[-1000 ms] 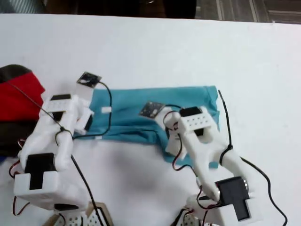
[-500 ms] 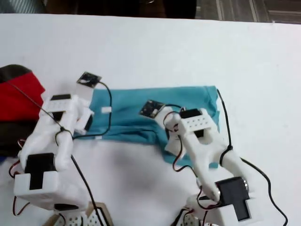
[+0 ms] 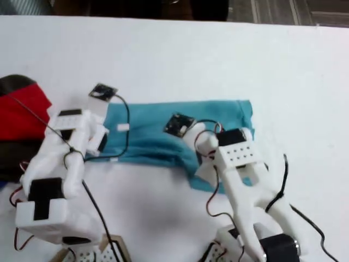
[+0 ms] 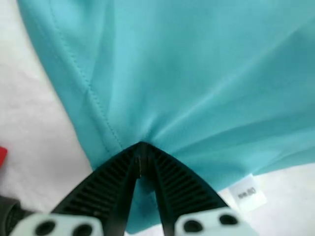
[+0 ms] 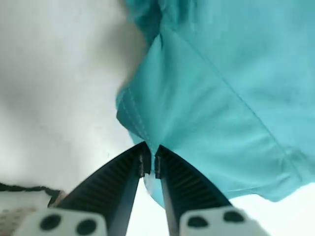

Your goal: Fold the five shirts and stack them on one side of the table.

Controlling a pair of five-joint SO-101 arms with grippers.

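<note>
White table [image 3: 218, 60] holds a teal shirt [image 3: 147, 123]; left gripper [image 4: 140, 164] and right gripper [image 5: 148, 164] both clamp it, the right apparently pulled back rightward.

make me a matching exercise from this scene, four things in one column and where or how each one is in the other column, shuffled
Things
1. teal shirt
2. red garment
3. left pincer
4. right pincer

Places and states
A. shut on the shirt's hem, with bare table right beside it
B. bunched at one edge of the table
C. lying across the middle of the table
D. shut on the shirt close to its white tag

Pairs: 1-C, 2-B, 3-D, 4-A
</note>
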